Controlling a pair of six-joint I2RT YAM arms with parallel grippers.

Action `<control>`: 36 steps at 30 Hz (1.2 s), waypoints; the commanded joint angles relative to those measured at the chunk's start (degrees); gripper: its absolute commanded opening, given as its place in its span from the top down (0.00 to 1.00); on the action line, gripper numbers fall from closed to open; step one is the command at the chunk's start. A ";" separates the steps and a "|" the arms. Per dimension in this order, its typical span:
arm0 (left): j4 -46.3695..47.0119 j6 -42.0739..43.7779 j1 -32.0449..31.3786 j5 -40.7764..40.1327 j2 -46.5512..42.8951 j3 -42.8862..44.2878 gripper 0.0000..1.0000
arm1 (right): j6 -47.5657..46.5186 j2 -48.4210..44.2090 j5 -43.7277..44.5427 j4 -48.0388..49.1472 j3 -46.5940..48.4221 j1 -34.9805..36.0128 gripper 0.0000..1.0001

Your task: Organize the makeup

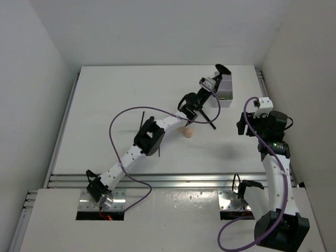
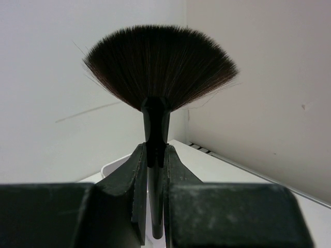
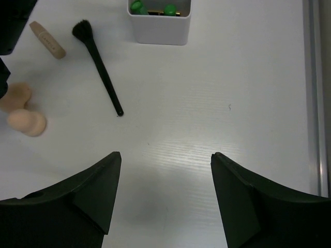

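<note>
My left gripper (image 1: 209,82) is shut on the handle of a black fan brush (image 2: 160,67), held bristles-up above the white compartment box (image 1: 226,93). In the left wrist view its fingers (image 2: 135,175) clamp the thin handle on both sides. The box (image 3: 159,26) holds green tubes (image 3: 138,6). Left of it on the table lie a black brush (image 3: 98,62), a tan cylinder (image 3: 47,40) and two beige sponges (image 3: 27,122). My right gripper (image 3: 165,157) hovers open over bare table, right of these items, holding nothing.
A thin black pencil (image 1: 142,118) lies beside the left arm's elbow, another (image 1: 158,150) just below it. White walls enclose the table on three sides. A metal rail (image 1: 173,181) runs along the near edge, and a grooved strip (image 3: 315,93) along the right side.
</note>
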 commanded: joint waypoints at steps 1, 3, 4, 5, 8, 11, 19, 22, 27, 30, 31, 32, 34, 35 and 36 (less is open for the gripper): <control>3.03 -0.37 -0.88 -1.03 1.23 1.52 1.00 | -3.17 0.24 1.71 -1.94 1.49 -1.09 0.30; 2.42 -0.37 -0.88 -0.33 1.93 1.52 1.00 | -4.49 1.03 1.71 -2.64 2.28 -1.44 0.30; 1.63 -0.90 -0.88 -0.33 1.93 1.52 1.00 | -4.75 1.90 1.80 -2.82 2.90 -1.62 0.30; 1.02 -1.51 -0.88 -0.33 1.93 0.91 0.99 | -5.28 1.83 1.62 -3.08 3.60 -1.71 0.30; 1.01 -1.52 -0.88 -0.33 1.93 0.29 0.92 | -7.12 2.35 1.27 -4.14 5.10 -1.80 0.29; 0.40 -1.52 -0.88 -0.33 1.93 0.29 0.87 | -7.13 2.53 0.83 -5.11 6.07 -1.80 0.27; -0.66 -1.52 -0.36 -0.33 0.18 -3.22 0.65 | -6.87 1.13 -0.49 -6.51 6.95 -1.80 0.25; -0.66 -2.04 -0.36 -0.33 -0.44 -3.84 0.46 | -6.69 0.25 -0.75 -6.69 7.12 -1.62 0.23; -0.66 -2.04 0.78 1.60 -6.58 -7.96 0.20 | -5.64 -0.02 -1.72 -6.78 7.91 -1.71 0.23; -0.66 -1.52 1.92 3.72 -13.52 -13.75 0.09 | -5.72 1.64 -3.74 -7.92 9.75 -1.54 0.22; 0.04 -1.52 1.93 4.67 -15.62 -15.60 0.07 | -5.81 2.26 -4.96 -8.27 10.72 -1.53 0.20; 0.04 -1.52 2.63 5.29 -20.17 -17.62 0.05 | -5.38 4.44 -5.49 -8.79 11.42 -1.27 0.20; 0.57 -1.52 3.42 7.05 -25.55 -25.00 0.03 | -5.81 6.21 -6.55 -11.60 13.97 -0.22 0.20; 0.57 -1.52 4.12 8.01 -28.36 -27.81 0.01 | -7.46 9.35 -6.64 -12.92 14.67 1.35 0.20; 0.57 -0.99 4.82 10.37 -34.22 -33.75 0.01 | -8.18 10.43 -6.55 -14.24 16.07 2.41 0.20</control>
